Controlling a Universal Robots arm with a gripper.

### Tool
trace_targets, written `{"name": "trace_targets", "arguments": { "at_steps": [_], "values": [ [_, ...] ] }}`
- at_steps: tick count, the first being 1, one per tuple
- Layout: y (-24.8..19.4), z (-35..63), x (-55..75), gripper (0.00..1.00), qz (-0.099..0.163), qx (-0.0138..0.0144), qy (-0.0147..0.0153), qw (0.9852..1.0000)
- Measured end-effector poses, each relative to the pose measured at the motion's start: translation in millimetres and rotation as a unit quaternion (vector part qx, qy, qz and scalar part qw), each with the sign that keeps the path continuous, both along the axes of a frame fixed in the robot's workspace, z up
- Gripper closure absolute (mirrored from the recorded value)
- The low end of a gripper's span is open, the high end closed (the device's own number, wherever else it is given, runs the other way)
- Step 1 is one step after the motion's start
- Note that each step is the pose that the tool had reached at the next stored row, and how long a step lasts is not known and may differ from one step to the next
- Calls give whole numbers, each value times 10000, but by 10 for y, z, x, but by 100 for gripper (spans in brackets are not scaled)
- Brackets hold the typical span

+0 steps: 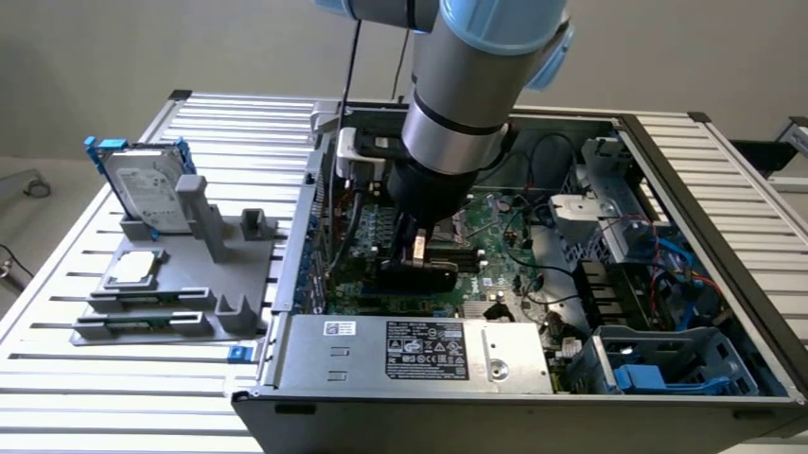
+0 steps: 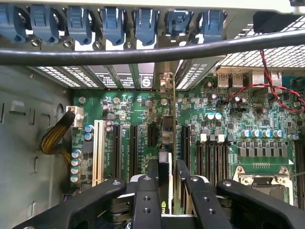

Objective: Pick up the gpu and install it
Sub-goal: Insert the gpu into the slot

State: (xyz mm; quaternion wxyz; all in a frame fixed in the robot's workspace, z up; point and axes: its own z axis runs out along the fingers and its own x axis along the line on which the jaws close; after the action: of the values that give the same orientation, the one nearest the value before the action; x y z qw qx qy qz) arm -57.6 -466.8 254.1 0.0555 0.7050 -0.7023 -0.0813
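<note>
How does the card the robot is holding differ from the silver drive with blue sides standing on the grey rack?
The gpu shows a black cover; the hard drive is silver with blue side rails. The gpu is clamped in the gripper inside the computer case, over the green board; the hard drive sits outside, slotted into the grey stand, touched by nothing. The gpu looks slimmer than the boxy hard drive. Both stand on edge.

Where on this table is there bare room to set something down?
Bare slats of the table lie at the exterior view's left of the grey holder and beyond the hard drive. Inside the case it is crowded around the tool holding the gpu.
</note>
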Motion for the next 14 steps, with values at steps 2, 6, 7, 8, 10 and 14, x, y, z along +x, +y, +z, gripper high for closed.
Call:
{"name": "trace_targets", "arguments": {
  "at_steps": [2,6,7,8,10,14],
  "values": [
    [2,-2,-1,74,-2,2,2,10000],
    [3,-1,-1,74,-1,3,6,10000],
    [4,0,-1,74,-1,4,6,10000],
    [5,1,-3,74,-3,10,8,10000],
    [3,20,-2,72,-3,4,6,10000],
    [3,79,-1,48,-1,3,6,10000]
  ]
}}
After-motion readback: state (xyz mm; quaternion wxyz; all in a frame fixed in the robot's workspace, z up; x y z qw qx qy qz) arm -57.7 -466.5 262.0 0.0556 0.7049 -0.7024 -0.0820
